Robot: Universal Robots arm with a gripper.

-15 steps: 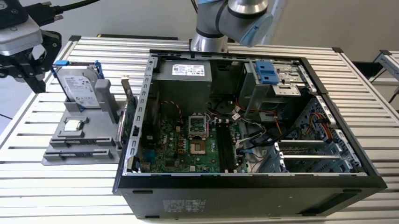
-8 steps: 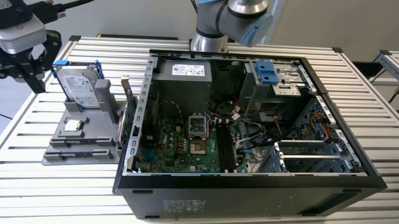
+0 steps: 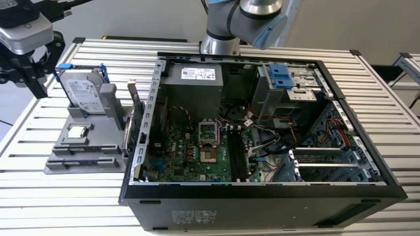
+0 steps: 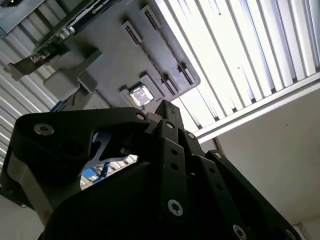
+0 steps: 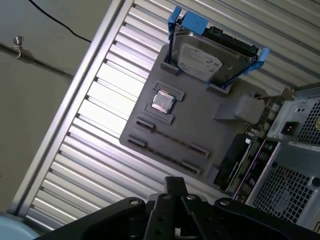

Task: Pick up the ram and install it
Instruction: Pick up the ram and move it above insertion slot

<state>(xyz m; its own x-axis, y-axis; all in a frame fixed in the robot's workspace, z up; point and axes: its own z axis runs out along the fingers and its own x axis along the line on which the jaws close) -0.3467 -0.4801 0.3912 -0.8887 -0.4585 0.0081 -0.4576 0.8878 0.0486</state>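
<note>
The ram (image 5: 233, 156) is a dark-green stick with black chips. It stands on edge in a long, low slot of the grey holder (image 5: 200, 125), also in the exterior view (image 3: 126, 135), and is partly hidden there. My gripper (image 3: 26, 84) hangs above the table's edge at the exterior view's far left, beyond the holder and well apart from the ram. Its fingers look closed with nothing between them. In both wrist views the gripper (image 5: 175, 190) (image 4: 162, 112) points down toward the holder from above.
The holder also carries a silver hard drive (image 3: 85, 94) in a blue-tabbed frame and a small square CPU (image 3: 77, 132). A green card with a metal bracket (image 5: 285, 93) stands at the side of the holder nearest the computer case. The open computer case (image 3: 157, 98) shows its motherboard (image 3: 196, 157).
</note>
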